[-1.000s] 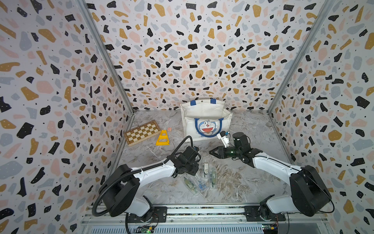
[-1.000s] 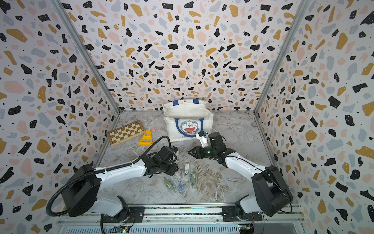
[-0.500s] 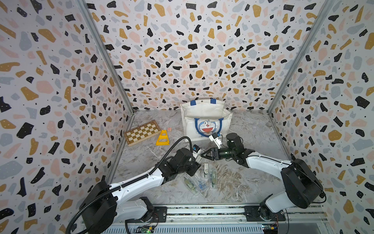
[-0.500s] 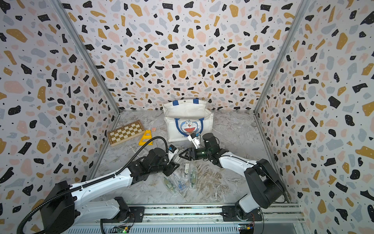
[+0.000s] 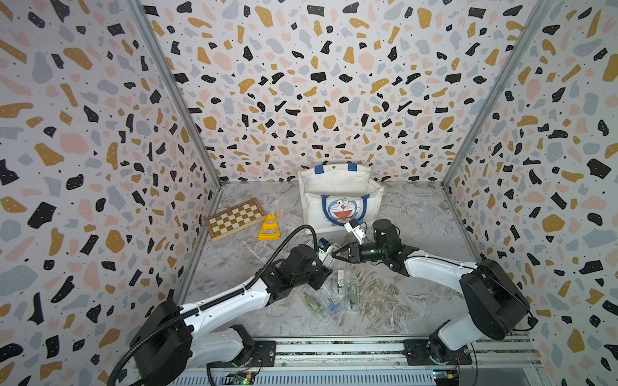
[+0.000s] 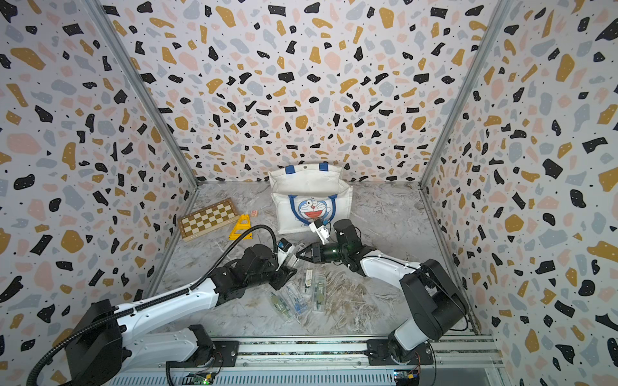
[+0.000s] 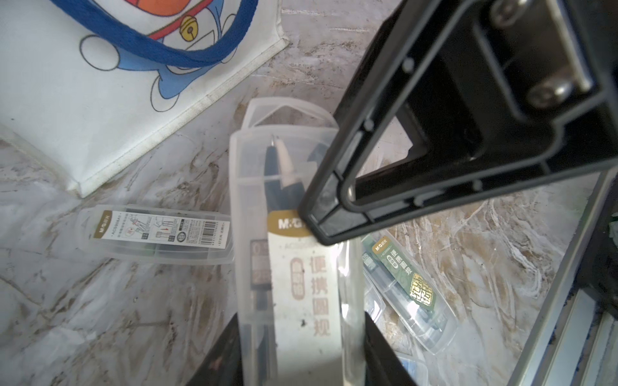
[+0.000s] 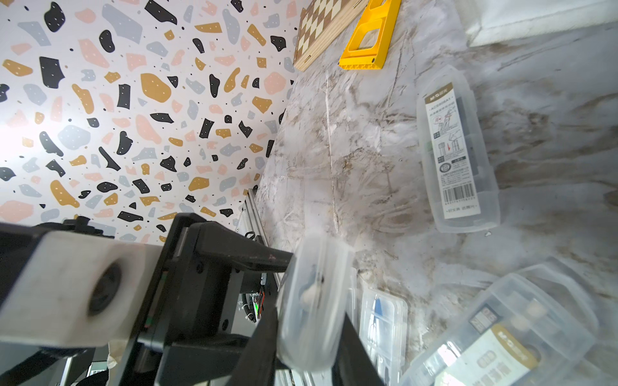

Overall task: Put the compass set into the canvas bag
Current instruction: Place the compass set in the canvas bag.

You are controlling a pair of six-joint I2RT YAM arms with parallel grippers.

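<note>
Hovering above the loose clear cases (image 5: pixel 334 297) near the table's front edge, my left gripper (image 7: pixel 301 347) clenches the compass set (image 7: pixel 301 284) clear of the marble. My right gripper (image 5: pixel 334 254) pinches its free end (a handover, I judge), since the canvas bag (image 5: pixel 337 197) stands upright by the back edge, nearer that arm.

I'm seeing a terrazzo-patterned back wall (image 5: pixel 334 100) rising beyond the right gripper (image 5: pixel 335 254), matching side walls (image 5: pixel 83 150) closing in on either flank of it, a grey marbled floor (image 5: pixel 418 207) spreading beneath it, and an aluminium rail (image 5: pixel 334 347) running along the table's front edge. Even, soft light is falling across the whole enclosure.
</note>
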